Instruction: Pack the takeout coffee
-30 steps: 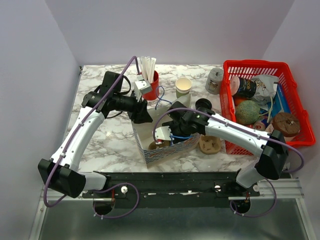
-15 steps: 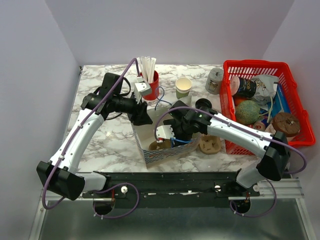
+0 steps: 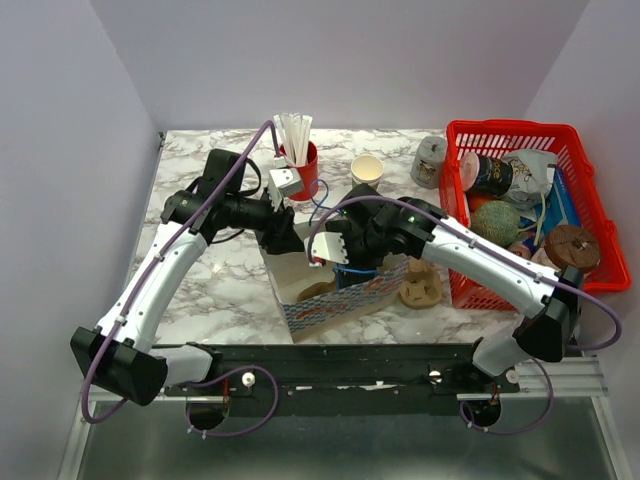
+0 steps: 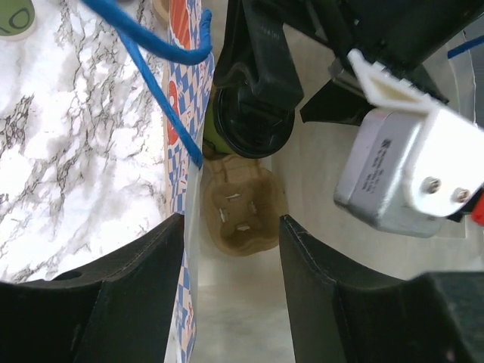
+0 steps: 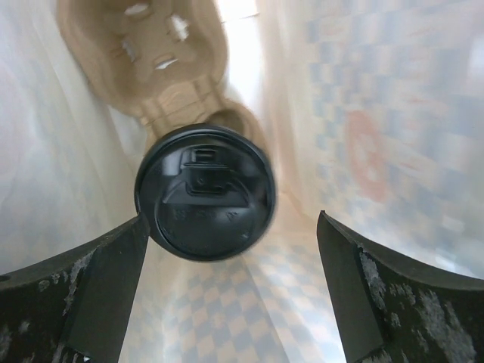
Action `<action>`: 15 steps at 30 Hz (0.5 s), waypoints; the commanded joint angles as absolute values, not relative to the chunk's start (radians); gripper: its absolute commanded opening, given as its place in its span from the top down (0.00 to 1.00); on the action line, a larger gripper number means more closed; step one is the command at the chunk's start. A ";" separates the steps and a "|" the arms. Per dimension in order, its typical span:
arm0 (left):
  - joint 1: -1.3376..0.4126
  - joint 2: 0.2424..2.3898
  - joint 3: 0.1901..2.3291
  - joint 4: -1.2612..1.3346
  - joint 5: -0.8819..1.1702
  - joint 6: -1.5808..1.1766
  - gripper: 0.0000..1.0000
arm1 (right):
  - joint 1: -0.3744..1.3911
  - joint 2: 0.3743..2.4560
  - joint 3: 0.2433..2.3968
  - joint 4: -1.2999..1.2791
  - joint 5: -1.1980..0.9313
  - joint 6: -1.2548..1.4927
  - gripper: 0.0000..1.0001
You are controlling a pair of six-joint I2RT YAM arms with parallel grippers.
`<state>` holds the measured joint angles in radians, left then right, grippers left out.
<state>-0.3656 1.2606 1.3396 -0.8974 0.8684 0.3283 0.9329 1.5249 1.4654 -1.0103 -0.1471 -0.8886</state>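
Note:
The takeout coffee, a cup with a black lid [image 5: 204,193], stands inside the blue-checked paper bag [image 3: 340,305] on a brown pulp tray [image 5: 144,53]. My right gripper [image 5: 233,227] hangs over it in the bag's mouth, open wide, with the lid low between the fingers and close to the left one. In the left wrist view the lid [image 4: 253,113] and the tray [image 4: 242,215] show too. My left gripper [image 4: 231,227] is open at the bag's rim. The bag's wall [image 4: 185,249] passes between its fingers, next to the left one. The top view hides the cup under my right gripper [image 3: 345,262].
An open cream cup with a green band [image 3: 367,170] stands behind the bag. A red cup of white straws [image 3: 300,165] is close to my left wrist. A second pulp tray [image 3: 420,288] lies beside the red basket [image 3: 455,200] of groceries. A grey cup [image 3: 430,160] stands by the basket.
My right gripper has opened wider and drawn up and back from the lidded cup, which stays in the bag. The left arm has barely moved.

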 commanded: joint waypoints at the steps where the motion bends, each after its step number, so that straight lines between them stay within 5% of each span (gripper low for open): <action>1: -0.373 1.224 1.310 -0.868 0.888 0.328 0.41 | 0.936 1.508 1.540 -1.058 -0.169 -0.853 0.00; 10: -0.376 1.250 1.292 -0.821 0.856 0.314 0.51 | 0.934 1.468 1.612 -1.075 -0.166 -0.833 0.00; 15: -0.383 1.264 1.298 -0.813 0.845 0.327 0.73 | 0.934 1.413 1.635 -1.036 -0.167 -0.807 0.00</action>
<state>-0.3717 1.2499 1.3003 -0.8467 0.8623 0.3107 0.9329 1.4837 1.5974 -1.0473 -0.1513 -0.8440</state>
